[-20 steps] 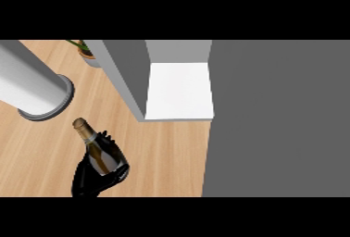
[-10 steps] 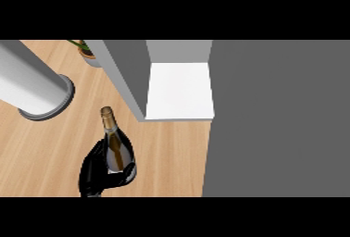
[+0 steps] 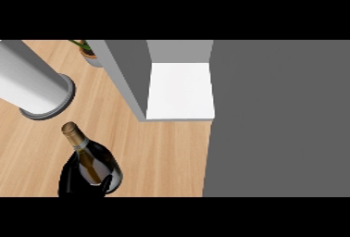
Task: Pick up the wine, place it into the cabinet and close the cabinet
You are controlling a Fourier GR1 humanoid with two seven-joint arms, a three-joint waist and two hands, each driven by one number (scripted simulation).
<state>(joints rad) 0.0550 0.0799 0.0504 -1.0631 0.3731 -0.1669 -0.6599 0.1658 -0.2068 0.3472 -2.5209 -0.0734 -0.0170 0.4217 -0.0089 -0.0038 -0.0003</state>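
The wine [image 3: 91,159] was seen held by a black hand [image 3: 70,180] at the lower left, its fingers curled round the bottle's dark body, the gold-foiled neck pointing up and to the left over the wooden counter [image 3: 164,152]. The cabinet [image 3: 179,90] stood open above and to the right, well apart from the bottle, its white shelf showing. A grey cylinder [image 3: 31,81] lay across the upper left, and a potted plant [image 3: 89,52] was seen at the top beside the cabinet's wall.

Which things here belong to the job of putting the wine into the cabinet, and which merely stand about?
Job:
wine bottle
black hand curled round it
open cabinet, white shelf

Standing about:
grey cylinder
potted plant
wooden counter
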